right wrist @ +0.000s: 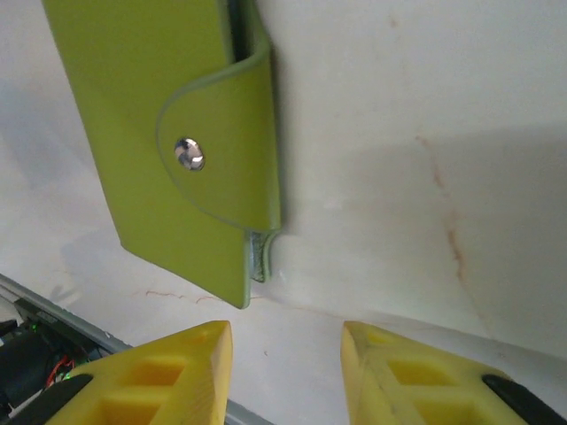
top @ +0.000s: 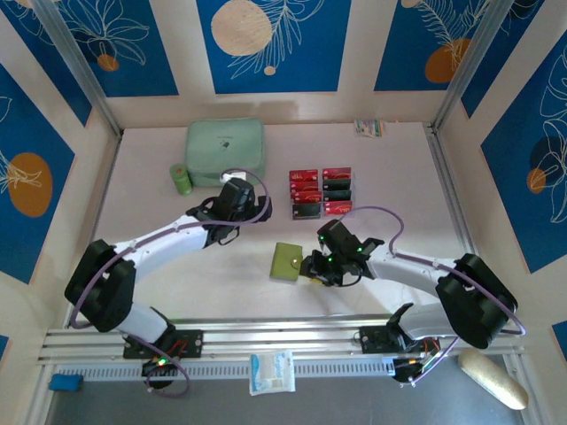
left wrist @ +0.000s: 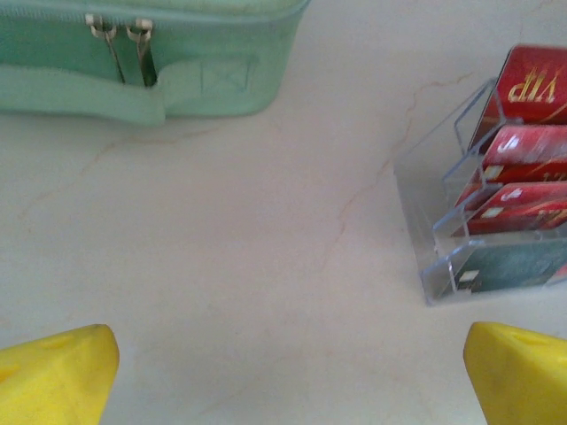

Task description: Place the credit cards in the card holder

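Olive holder (right wrist: 124, 106) lay snapped shut on surface (right wrist: 399, 133); right jaws open beside it, left jaws open near cards (left wrist: 523, 150). Judged step: opening holder; next, unsnap tab (right wrist: 221, 150).

Pale table (top: 399, 177): mint case (top: 225, 150), green roll (top: 182, 180), clear tray (left wrist: 423, 173), card holder (top: 287, 262)

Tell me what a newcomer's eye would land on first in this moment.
The olive-green card holder stands out: it lies snapped shut near the middle of the table, with the right gripper open just beside it. Farther back, red and black credit cards sit in a clear tray. The left gripper hangs open between that tray and a mint-green zip case.
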